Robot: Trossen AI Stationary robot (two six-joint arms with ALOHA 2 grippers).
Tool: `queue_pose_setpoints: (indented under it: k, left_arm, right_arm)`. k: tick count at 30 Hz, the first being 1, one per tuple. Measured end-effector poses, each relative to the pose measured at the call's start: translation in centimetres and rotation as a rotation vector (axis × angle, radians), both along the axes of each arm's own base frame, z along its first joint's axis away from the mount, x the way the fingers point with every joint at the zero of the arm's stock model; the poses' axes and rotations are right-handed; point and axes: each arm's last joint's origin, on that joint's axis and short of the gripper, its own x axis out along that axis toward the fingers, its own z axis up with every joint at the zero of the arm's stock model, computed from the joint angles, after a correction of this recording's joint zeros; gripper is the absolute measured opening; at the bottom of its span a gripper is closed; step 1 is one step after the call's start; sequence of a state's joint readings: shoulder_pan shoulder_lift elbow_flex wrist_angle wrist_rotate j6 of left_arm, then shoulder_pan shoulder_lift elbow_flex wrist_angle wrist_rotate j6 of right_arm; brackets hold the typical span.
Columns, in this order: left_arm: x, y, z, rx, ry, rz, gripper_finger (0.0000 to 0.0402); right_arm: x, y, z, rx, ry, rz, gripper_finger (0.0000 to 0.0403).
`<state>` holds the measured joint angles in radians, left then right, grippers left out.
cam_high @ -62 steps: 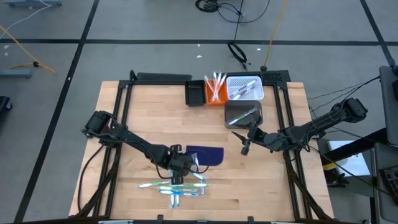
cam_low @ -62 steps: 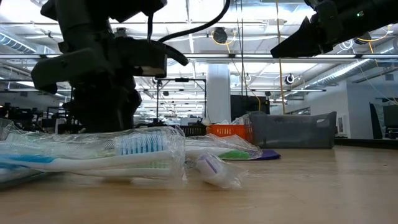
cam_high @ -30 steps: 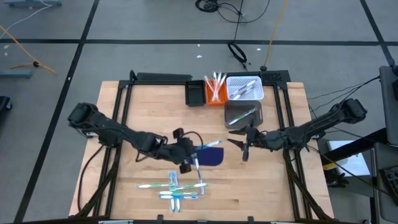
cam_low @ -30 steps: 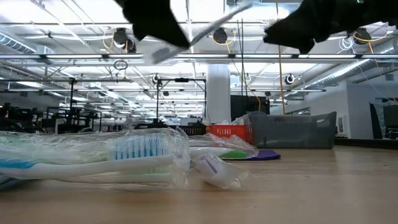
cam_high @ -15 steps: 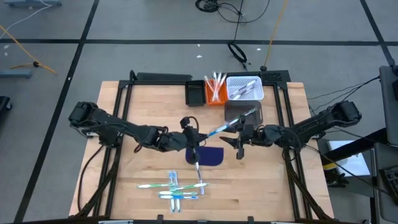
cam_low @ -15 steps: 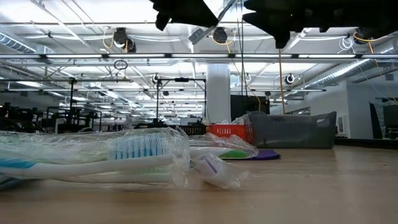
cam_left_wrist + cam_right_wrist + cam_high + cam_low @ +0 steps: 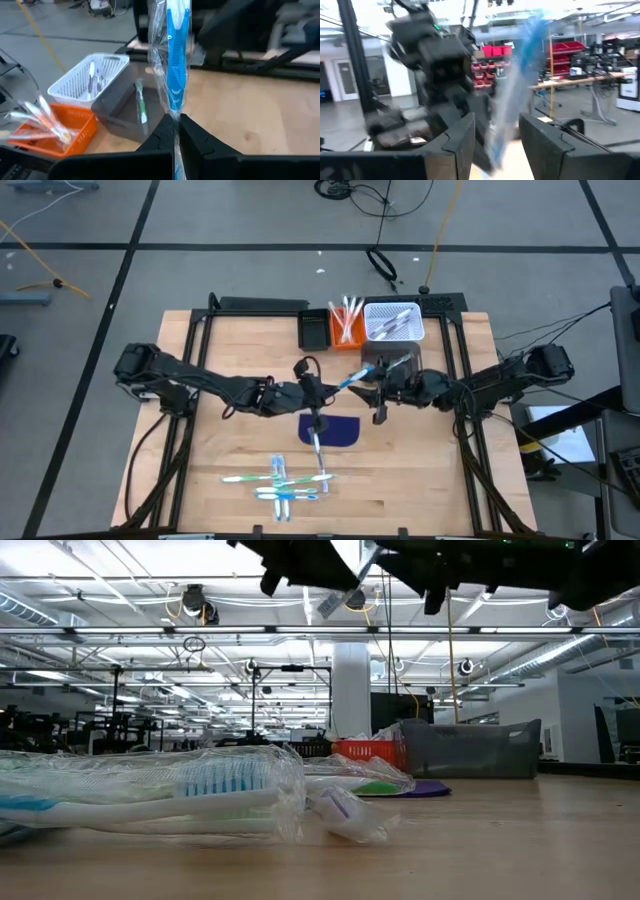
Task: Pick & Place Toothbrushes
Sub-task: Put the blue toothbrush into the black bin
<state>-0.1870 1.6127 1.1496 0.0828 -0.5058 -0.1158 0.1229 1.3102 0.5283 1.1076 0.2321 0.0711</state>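
1. My left gripper [image 7: 322, 387] is clamped tight on a blue toothbrush [image 7: 350, 382] in clear wrap, lifted well above the table [image 7: 200, 480], over its middle, just behind the dark blue mat [image 7: 335, 430].
2. From above, the brush's long axis runs on a slant from my left fingers up toward the bins and toward my right arm; its free end reaches my right gripper [image 7: 376, 396].
3. In my left wrist view the same brush [image 7: 177, 55] rises straight out from between my closed fingertips [image 7: 165, 137], with the crinkled wrap trailing beside it; its far tip is cut off at the picture's edge.
4. My right gripper's fingers stand apart, with the wrapped blue brush [image 7: 520, 75] between them (I cannot tell whether either finger touches it; that view is smeared).
5. The rest of the toothbrushes [image 7: 280, 483] lie in a crossed pile near the front edge of the table, mostly with their long axes side to side, one or two across them.
6. From table height the nearest of that pile [image 7: 150, 795] lies level in its wrap, bristles upward, its handle end cut off by the frame.
7. More brushes sit in the orange bin [image 7: 346, 327], the white basket [image 7: 393, 321] and the grey bin [image 7: 392, 361] at the back; a green one [image 7: 141, 102] lies slanted in the grey bin.
8. In the low view both arms show only as dark shapes at the top, so the grip itself is hard to read there.
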Motion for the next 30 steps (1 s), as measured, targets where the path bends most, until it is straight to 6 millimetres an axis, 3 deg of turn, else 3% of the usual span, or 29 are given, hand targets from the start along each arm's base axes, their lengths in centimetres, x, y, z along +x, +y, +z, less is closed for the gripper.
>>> queue_pose_setpoints:
  k: [5,10,20,30]
  left_arm:
    - [0.4,0.3,-0.5,-0.001,0.009,0.007,0.0004]
    - [0.4,0.3,-0.5,-0.003,0.002,0.012,0.0008]
    - [0.1,0.1,-0.5,0.033,0.04,0.007,0.0039]
    - [-3.7,-0.8,2.0,0.125,0.146,0.042,0.0106]
  right_arm:
    - [0.2,-0.1,0.3,0.01,0.009,-0.035,0.012]
    - [0.3,-0.1,0.2,-0.031,0.022,-0.062,0.0022]
    - [0.3,-0.5,0.1,-0.046,0.041,-0.076,0.002]
    - [1.4,-4.4,0.6,-0.009,0.142,-0.18,0.002]
